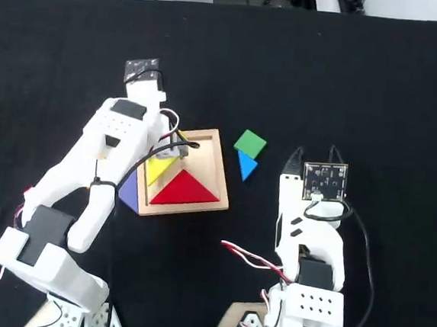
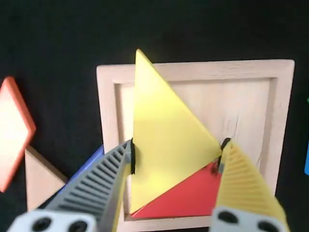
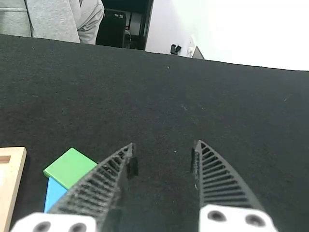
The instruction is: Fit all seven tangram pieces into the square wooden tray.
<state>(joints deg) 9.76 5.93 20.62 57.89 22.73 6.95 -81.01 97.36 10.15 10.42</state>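
The square wooden tray (image 1: 217, 157) (image 2: 282, 111) lies mid-table with a red triangle (image 1: 185, 189) (image 2: 186, 198) flat inside it. My left gripper (image 2: 176, 157) (image 1: 175, 146) is shut on the large yellow triangle (image 2: 164, 140) (image 1: 159, 167), held over the tray with one corner jutting past the rim. A blue-violet piece (image 1: 128, 194) (image 2: 87, 166) sits against the tray's outer edge. An orange piece (image 2: 13, 128) and a tan triangle (image 2: 41, 179) lie beside it. A green square (image 1: 250, 143) (image 3: 71, 166) and a blue triangle (image 1: 246, 164) (image 3: 54, 194) lie right of the tray. My right gripper (image 3: 161, 162) (image 1: 315, 153) hangs open over bare cloth, right of those two.
Black cloth covers the table (image 1: 362, 92). The cloth's far edge (image 3: 231, 63) meets a light wall. The right arm's base (image 1: 305, 309) stands at the near edge, with a wooden board (image 1: 235, 318) beside it.
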